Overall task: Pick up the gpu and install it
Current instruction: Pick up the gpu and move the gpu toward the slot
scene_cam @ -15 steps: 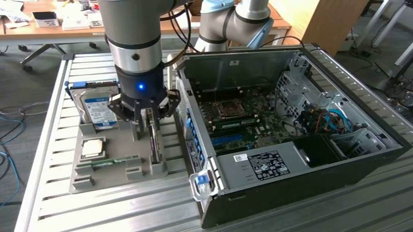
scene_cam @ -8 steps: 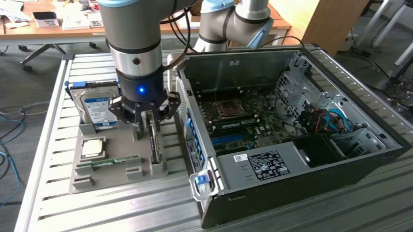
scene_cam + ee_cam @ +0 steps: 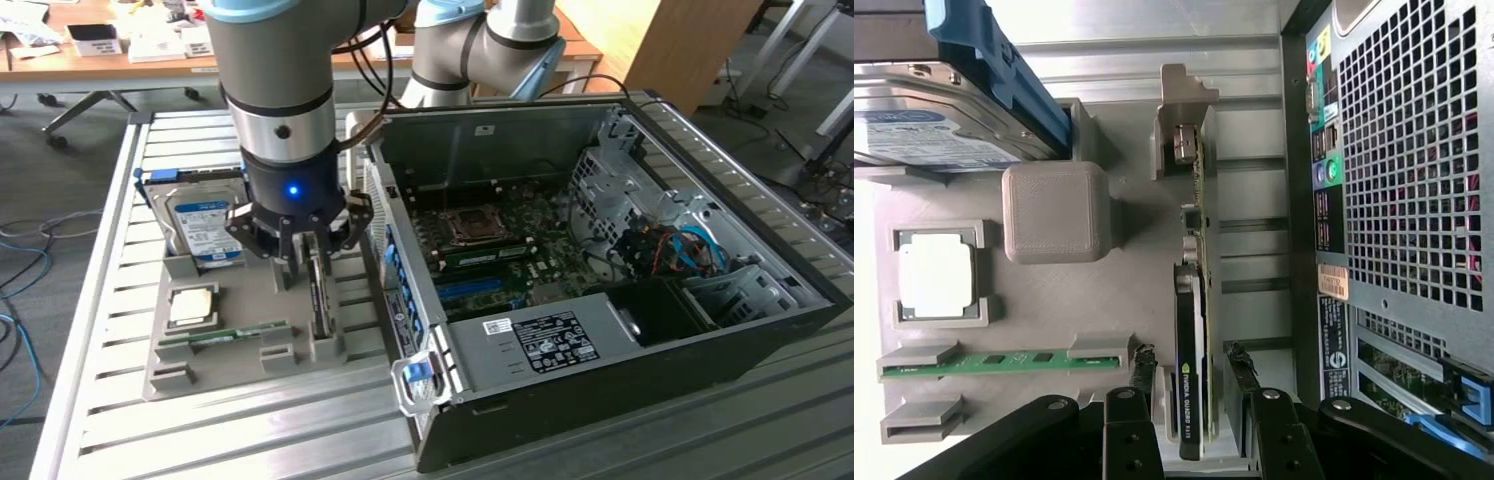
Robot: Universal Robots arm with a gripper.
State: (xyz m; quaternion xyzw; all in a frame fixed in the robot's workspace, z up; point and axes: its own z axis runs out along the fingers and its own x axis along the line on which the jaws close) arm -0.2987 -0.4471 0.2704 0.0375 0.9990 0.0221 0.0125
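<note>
Black gripper (image 3: pixel 1192 362) spread, fingers (image 3: pixel 1144 368) straddling gpu (image 3: pixel 1189 320), gap showing on each side, no pinch. Gpu upright on edge in slot of grey tray (image 3: pixel 1124 290), on side nearest open computer case (image 3: pixel 747 330). RAM stick (image 3: pixel 1004 360), CPU (image 3: pixel 937 275), hard drive (image 3: pixel 924 135) in same tray, beyond gpu from case. Tray on slatted metal table (image 3: pixel 200 425).

The exterior view looked steeply down over the desk (image 3: pixel 200 430) and computer case (image 3: pixel 641 400) from afar; the wrist view faced straight down, close above the tray (image 3: pixel 1054 300) both shared.
</note>
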